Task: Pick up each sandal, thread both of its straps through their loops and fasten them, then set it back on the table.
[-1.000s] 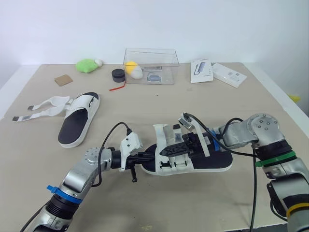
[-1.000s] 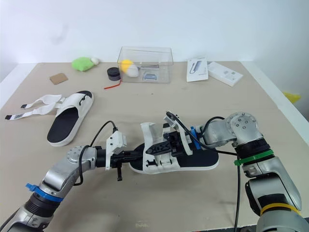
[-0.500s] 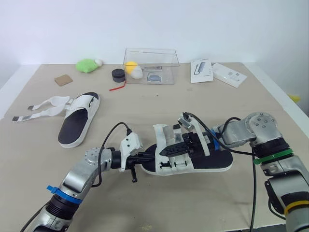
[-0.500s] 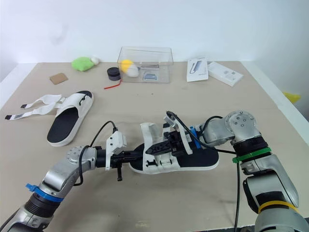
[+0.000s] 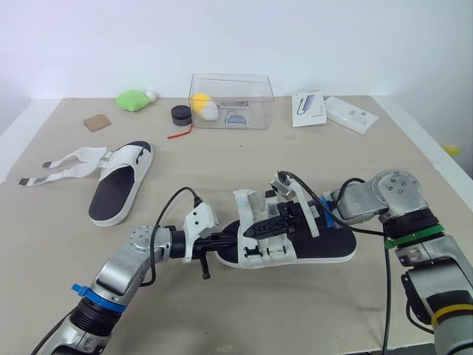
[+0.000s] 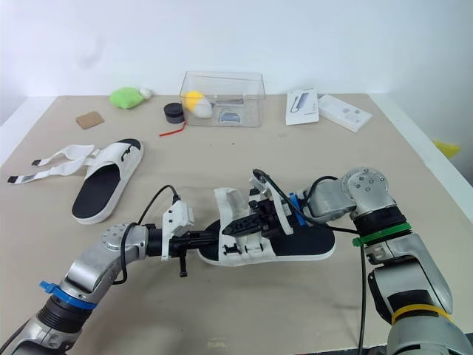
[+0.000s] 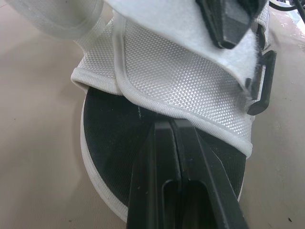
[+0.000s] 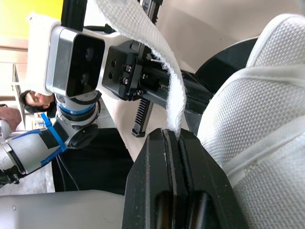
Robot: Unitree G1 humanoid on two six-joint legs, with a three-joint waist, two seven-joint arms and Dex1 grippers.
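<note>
White mesh strap sits clamped in right pincer; left pincer, tips together, touches sandal.

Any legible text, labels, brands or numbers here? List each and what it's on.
No text can be read.
White box with a product picture: print too small to read.
Flat white box: dark label marks, too small to read.
Blue-and-white pack in the clear bin: markings blurred.

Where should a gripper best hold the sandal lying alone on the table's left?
Probably its bare heel end, approached from the near side: the sandal lies flat, its open straps sprawl to the left, so that sole rim is free.
</note>
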